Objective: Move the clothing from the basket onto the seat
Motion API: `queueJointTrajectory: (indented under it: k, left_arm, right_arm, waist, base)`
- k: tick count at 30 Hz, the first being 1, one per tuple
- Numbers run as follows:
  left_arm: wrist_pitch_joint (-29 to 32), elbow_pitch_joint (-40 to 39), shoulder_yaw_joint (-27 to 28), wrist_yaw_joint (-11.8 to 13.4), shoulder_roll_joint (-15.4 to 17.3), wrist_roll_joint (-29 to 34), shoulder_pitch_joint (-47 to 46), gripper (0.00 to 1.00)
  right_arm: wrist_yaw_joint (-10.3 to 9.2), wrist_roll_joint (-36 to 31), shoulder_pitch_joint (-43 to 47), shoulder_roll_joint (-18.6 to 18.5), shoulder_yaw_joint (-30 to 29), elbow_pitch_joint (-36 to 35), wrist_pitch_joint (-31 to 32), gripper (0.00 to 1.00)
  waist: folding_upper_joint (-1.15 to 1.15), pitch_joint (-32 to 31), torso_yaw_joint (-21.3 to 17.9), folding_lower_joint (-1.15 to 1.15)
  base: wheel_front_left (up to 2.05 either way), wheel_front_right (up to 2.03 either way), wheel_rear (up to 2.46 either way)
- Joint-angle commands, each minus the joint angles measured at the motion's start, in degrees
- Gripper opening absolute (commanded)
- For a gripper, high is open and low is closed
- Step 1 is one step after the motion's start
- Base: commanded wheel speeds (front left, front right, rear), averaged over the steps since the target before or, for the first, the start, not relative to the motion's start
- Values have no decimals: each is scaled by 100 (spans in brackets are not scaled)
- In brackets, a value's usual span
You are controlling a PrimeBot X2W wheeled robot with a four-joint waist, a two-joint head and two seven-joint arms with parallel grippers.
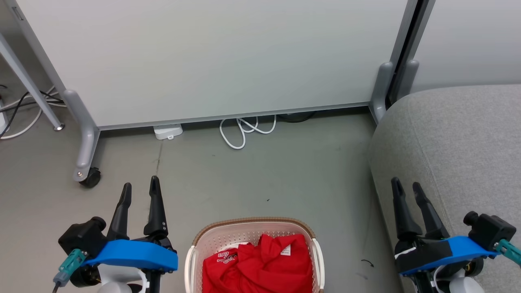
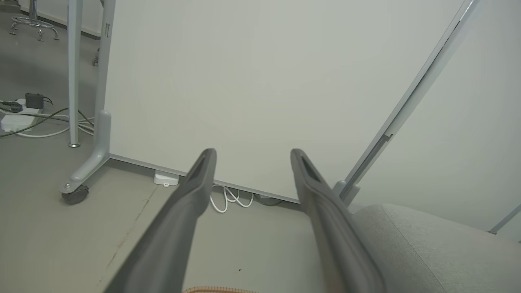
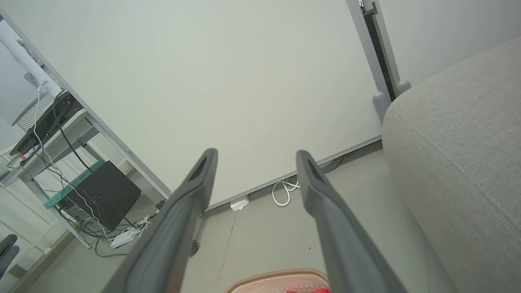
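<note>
Soft bright red clothing [image 1: 264, 264] with white lettering and a small white label lies crumpled inside the oval cream-white perforated plastic laundry basket [image 1: 254, 221] with the brown woven-look rim. Basket stands on the grey floor [image 1: 264, 175], directly in front of the robot and between its two arms. No garment on the large light grey fabric sofa seat [image 1: 460, 142], which sits on the robot's right, near the basket but not touching it. Left gripper [image 1: 141, 183]: two long dark fingers parted moderately, nothing between them, held off the basket's left side, fingers pointing away from the robot. Right gripper [image 1: 406, 183]: fingers likewise parted, nothing held, seen against the sofa's rounded near edge; cannot tell whether it touches the upholstery. Wrist views agree: bare floor and panel visible in both finger gaps. Behind the basket, a pale wheeled partition panel [image 1: 211, 61] with a black caster [image 1: 90, 178]; a looped white cable [image 1: 244, 130] lies at its base.
</note>
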Motion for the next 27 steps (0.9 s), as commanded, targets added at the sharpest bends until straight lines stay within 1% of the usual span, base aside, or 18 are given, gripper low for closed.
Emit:
queueJointTrajectory:
  k: [1,14,27]
  left_arm:
    - [-53,-47,-16,18,47,141,-113,100]
    - [-237,-46,-163,71,84,875,-127,100]
    - [-396,-29,-320,83,100,1537,-164,100]
  right_arm:
    - [11,-149,-110,-41,20,-28,-44,100]
    - [12,-921,-152,-47,73,30,-227,100]
    - [14,-1559,-188,-51,145,83,-392,100]
  waist:
    - [0,0,3,0]
    - [0,9,44,0]
    - [0,40,75,0]
  base:
    - [0,0,0]
    - [0,0,0]
    - [0,0,0]
